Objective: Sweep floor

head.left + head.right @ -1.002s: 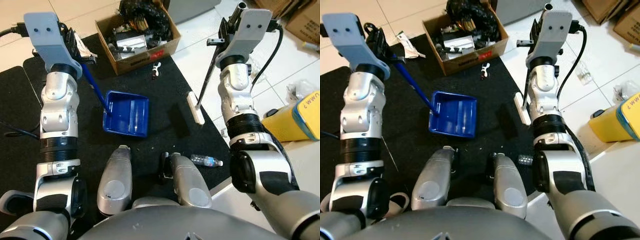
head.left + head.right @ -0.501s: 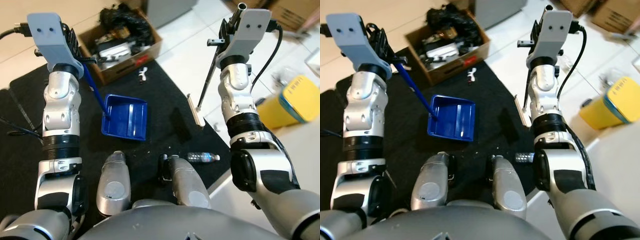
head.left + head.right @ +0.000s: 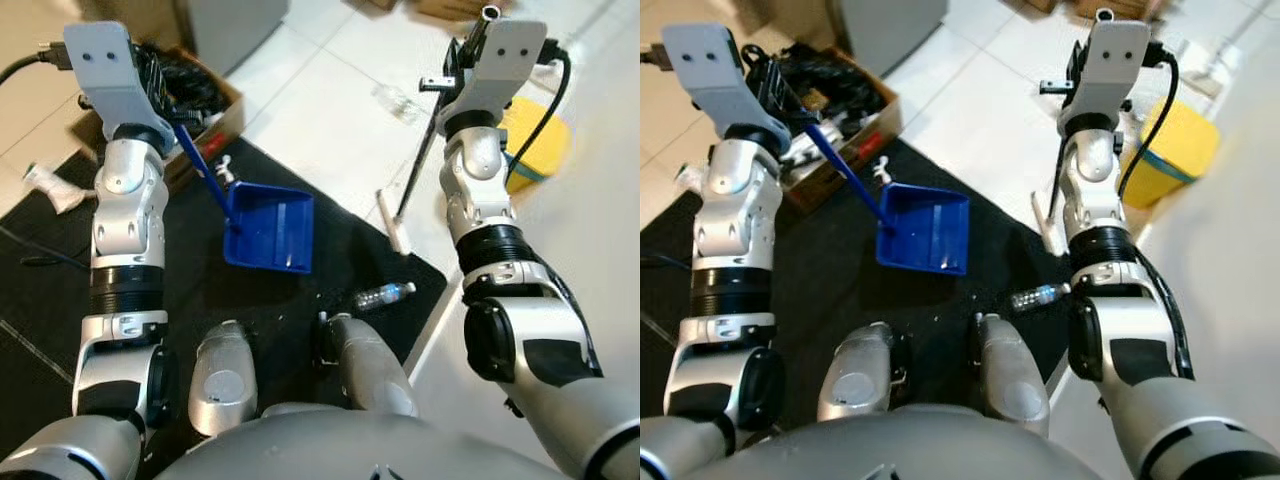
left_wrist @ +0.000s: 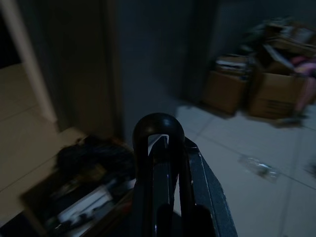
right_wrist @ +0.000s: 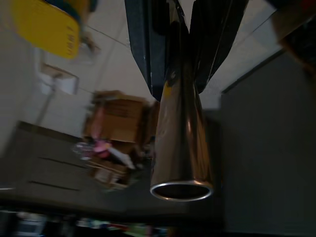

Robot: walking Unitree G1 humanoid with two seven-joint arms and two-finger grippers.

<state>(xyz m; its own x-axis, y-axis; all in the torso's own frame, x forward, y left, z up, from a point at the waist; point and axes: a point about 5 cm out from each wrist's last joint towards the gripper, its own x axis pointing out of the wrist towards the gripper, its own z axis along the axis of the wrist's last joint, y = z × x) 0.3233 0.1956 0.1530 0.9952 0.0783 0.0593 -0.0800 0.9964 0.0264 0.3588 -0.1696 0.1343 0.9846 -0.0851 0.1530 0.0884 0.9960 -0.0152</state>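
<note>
L gripper [image 3: 160, 95] is clenching the blue handle of the dustpan [image 3: 270, 228], holding it raised at chest height so the pan is hanging tilted above the black mat [image 3: 60, 300], open side facing up; likely being carried w/ its mouth ready to receive debris. In the L wrist view the handle's rounded end [image 4: 158, 133] is sitting between the 2 fingers.

R gripper [image 3: 462, 70] is gripping the metal pole of the broom [image 3: 415, 175]; R wrist view is showing the 2 fingers closed around the tube [image 5: 180, 123]. Broom head [image 3: 393, 222] is hanging at the mat's edge by the white tile floor [image 3: 330, 120]; can't tell if touching.

Debris: a plastic bottle [image 3: 378, 296] is lying on the mat, between broom head and robot's feet; small specks near it.

Other: cardboard box [image 3: 190, 110] of cables behind the L arm, yellow container [image 3: 535, 135] behind the R arm.

Judgement: both tools are in hand, sweeping not yet under way.
</note>
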